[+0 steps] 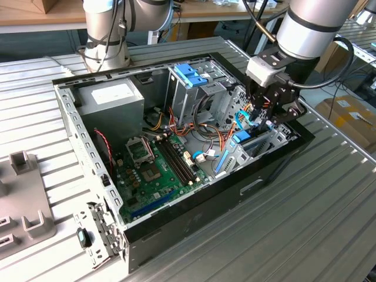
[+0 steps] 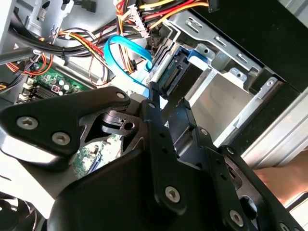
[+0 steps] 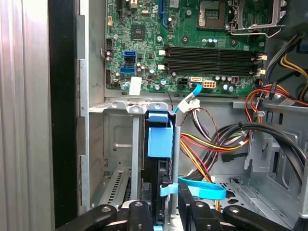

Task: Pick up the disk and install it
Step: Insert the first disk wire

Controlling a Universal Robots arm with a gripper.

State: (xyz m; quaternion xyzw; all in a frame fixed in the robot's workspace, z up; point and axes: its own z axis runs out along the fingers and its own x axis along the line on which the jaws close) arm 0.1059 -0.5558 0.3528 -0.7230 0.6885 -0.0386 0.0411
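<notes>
the open steel computer case (image 1: 88, 147) is lying on the ribbed metal worktop (image 1: 305, 223). the disk (image 3: 159, 144) is standing on edge in a sheet-metal bay slot (image 3: 120, 139), its long axis running straight away from the gripper (image 3: 161, 207), which is pinching its near end narrowly. smooth light-blue plastic is framing the dark slab.

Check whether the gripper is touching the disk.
Cannot tell: in both wrist views the gripper sits right at the disk, but no contact or gap shows plainly.

Workshop, slatted metal bench (image 1: 329, 223), cardboard boxes (image 1: 346, 111)
</notes>
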